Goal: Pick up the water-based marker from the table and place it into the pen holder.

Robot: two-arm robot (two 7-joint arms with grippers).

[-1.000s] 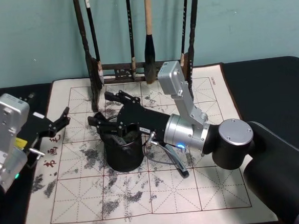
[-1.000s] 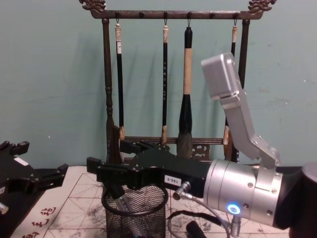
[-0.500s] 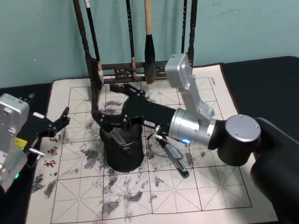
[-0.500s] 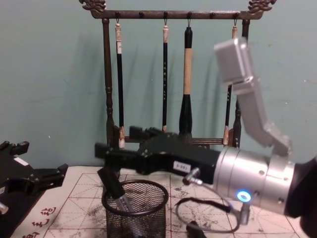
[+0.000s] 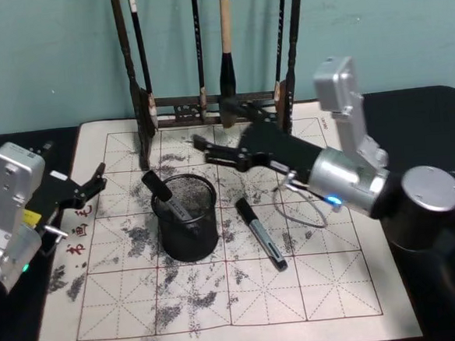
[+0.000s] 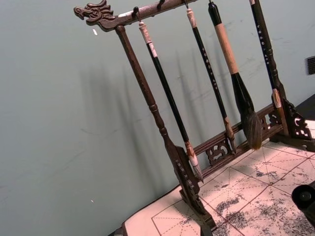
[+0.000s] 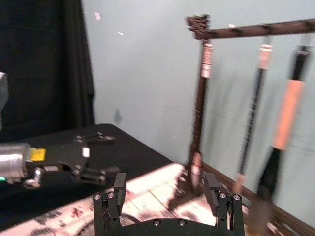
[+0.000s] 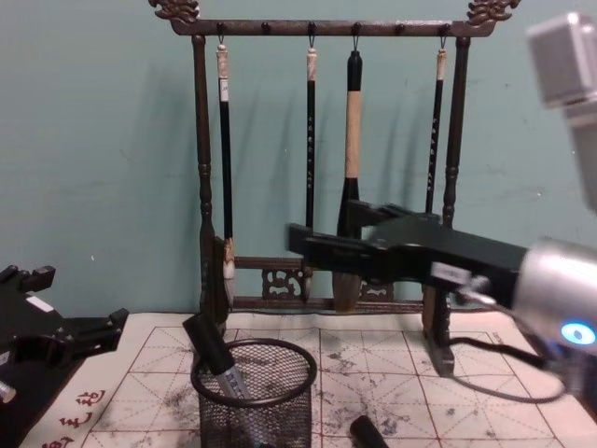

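A dark table (image 5: 415, 114) is covered by a whitish, ink-stained cloth (image 5: 221, 300) marked with a red grid. At the far edge of the cloth a tall wooden brush rack (image 8: 317, 26) is stood, with brushes hung from its top bar. The right gripper (image 5: 213, 126) is held in the air between the rack and the pen holder, its jaws spread wide and nothing held between them. The left gripper (image 5: 97, 186) is parked at the left edge of the cloth, its jaws likewise parted and empty. The pen holder (image 5: 187, 240), a black mesh cup, is set on the cloth. The marker (image 5: 163, 192) is lodged inside it, tilted to the left, its black end raised above the rim. A second marker (image 5: 261, 234) is laid flat on the cloth just right of the holder.
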